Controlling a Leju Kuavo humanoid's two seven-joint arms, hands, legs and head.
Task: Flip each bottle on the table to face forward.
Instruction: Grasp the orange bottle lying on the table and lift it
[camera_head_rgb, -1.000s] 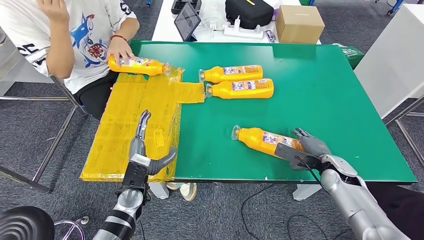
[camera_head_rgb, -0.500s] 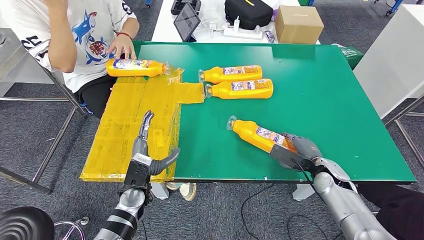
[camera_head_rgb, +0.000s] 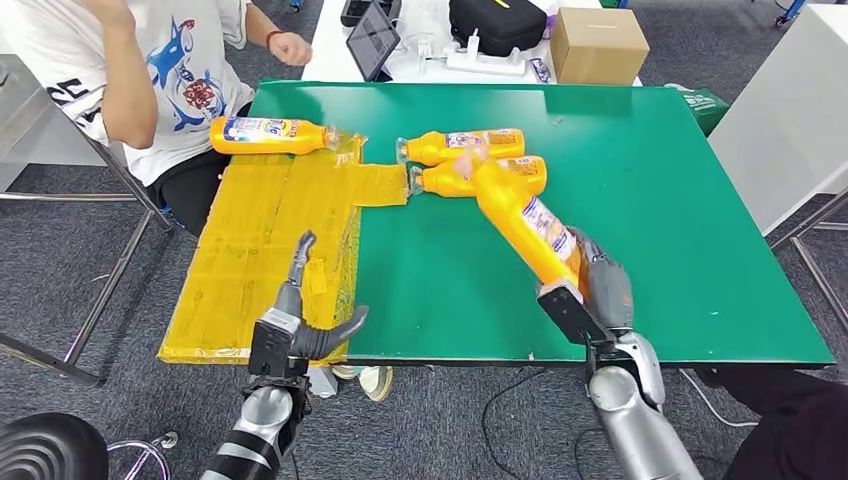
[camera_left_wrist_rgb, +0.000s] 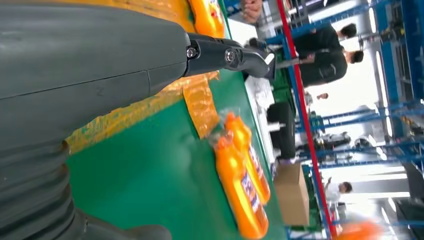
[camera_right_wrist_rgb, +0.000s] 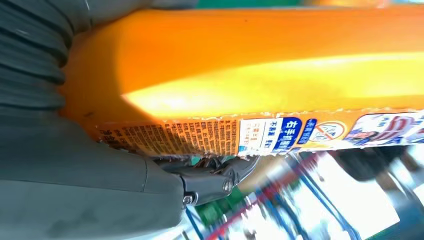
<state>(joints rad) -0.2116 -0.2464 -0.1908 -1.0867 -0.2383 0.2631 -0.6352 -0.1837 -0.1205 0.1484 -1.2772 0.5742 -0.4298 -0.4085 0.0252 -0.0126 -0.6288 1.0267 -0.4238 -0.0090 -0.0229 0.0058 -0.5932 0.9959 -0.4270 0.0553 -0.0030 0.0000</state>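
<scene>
Your right hand (camera_head_rgb: 590, 295) sits at the near edge of the table, wrapped around the base of a bottle (camera_head_rgb: 525, 220) that it holds lifted and tilted away from you. Your left hand (camera_head_rgb: 295, 320) hovers over the table's near left side, holding nothing, fingers stretched forward and thumb spread to the right.

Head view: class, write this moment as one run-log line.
right hand: grips orange bottle, raised off green table | left hand: empty, over yellow sheet
</scene>
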